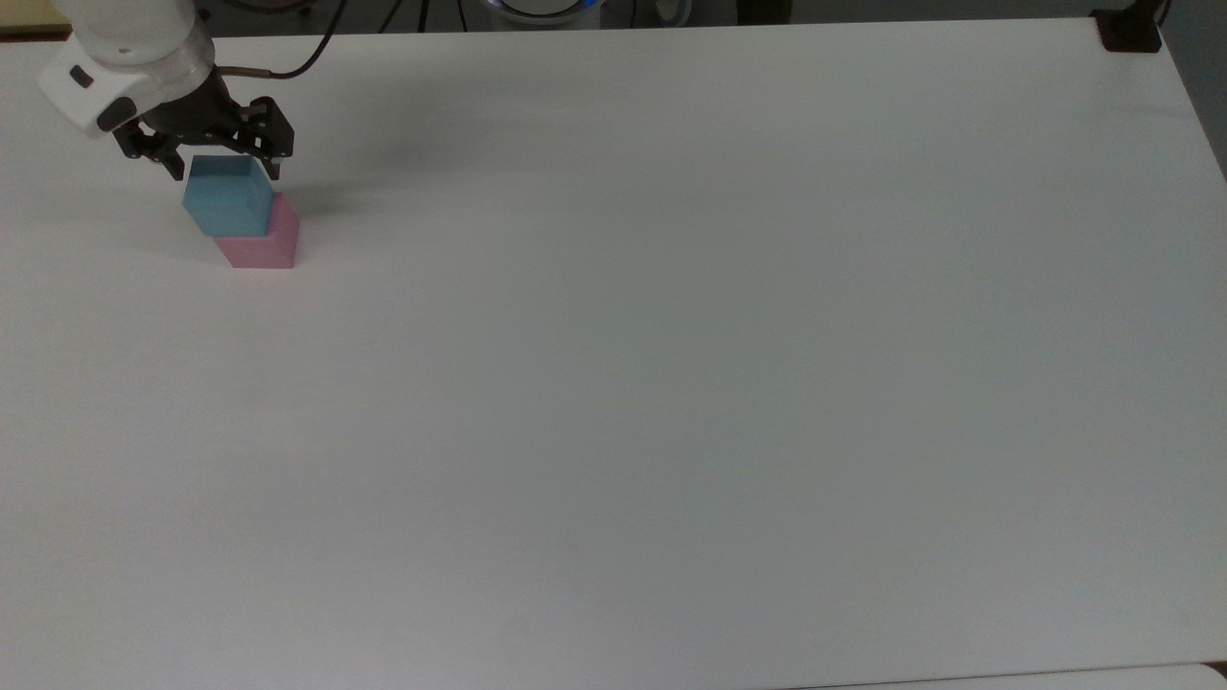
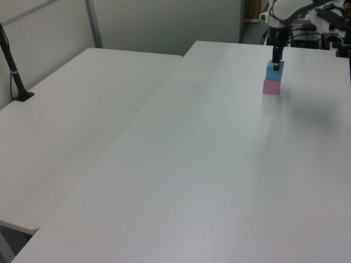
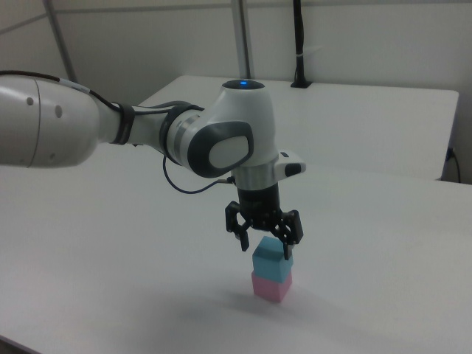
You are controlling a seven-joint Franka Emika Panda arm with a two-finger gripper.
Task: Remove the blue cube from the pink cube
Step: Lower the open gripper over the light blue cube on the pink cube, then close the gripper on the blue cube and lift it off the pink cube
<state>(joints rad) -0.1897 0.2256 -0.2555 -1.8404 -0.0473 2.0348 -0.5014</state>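
Right now the claw [image 1: 227,172] hangs directly over the stack, its two black fingers [image 3: 244,240] spread apart and reaching down on either side of the blue cube [image 1: 228,196]. In the right view the fingertips are level with the cube's upper part, one on each flank; whether they touch its faces I cannot tell, but they have not closed on it.

Straight beneath the claw, the blue cube sits on the pink cube [image 1: 261,241]. Both stand upright, and the pink one rests flat on the white desk [image 1: 671,364]. In the top view the blue cube hides much of the pink one, which peeks out toward the top view's lower right. The right view shows the stack [image 3: 271,274] squarely aligned, blue above pink.

Above the claw rises the white wrist [image 3: 254,166] of the arm, which stretches away toward the right view's left. A thin dark cable [image 3: 193,188] loops under it.

From the left view, the claw [image 2: 276,59] comes down on the stack near the desk's far end. A second white desk [image 2: 77,120] adjoins this one on the left view's left, well apart from the claw, with a black post [image 2: 15,76] standing on it. A soft shadow of the arm lies on the desk beside the cubes.
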